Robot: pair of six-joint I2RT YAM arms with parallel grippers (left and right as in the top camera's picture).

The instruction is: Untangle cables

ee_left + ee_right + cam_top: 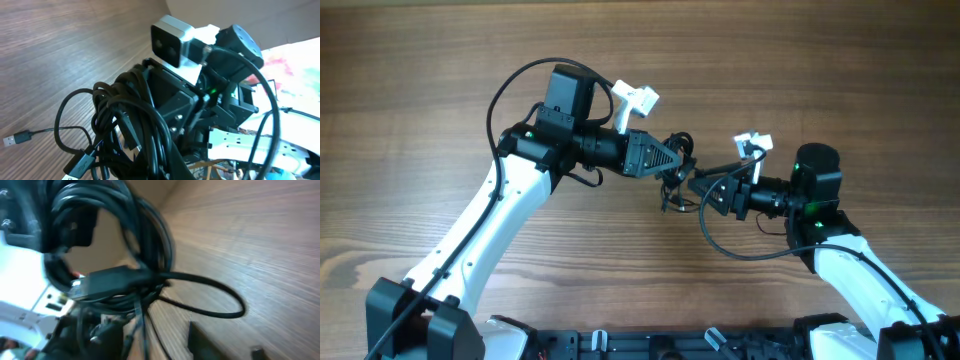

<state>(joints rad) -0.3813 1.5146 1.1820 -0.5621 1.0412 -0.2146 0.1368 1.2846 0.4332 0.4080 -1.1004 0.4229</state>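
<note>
The cables (678, 146) are a small dark bunch held up between my two grippers at the middle of the table. My left gripper (670, 166) points right and is shut on the bunch. In the left wrist view the cables (135, 115) fill the foreground in thick loops and hide the jaws, and one USB plug (15, 139) trails onto the wood. My right gripper (697, 190) faces the bunch from the right. In the right wrist view the cables (145, 240) and a plug (107, 280) hang left of the right gripper (225, 342), whose fingers (200, 340) stand apart over bare wood.
The right arm's own black cable (730, 245) loops toward the table's front. The left arm's cable (510, 85) arcs behind its wrist. The right arm's white camera (172, 37) sits close in front of the left wrist. The wooden table (420, 100) stretches to the left and back.
</note>
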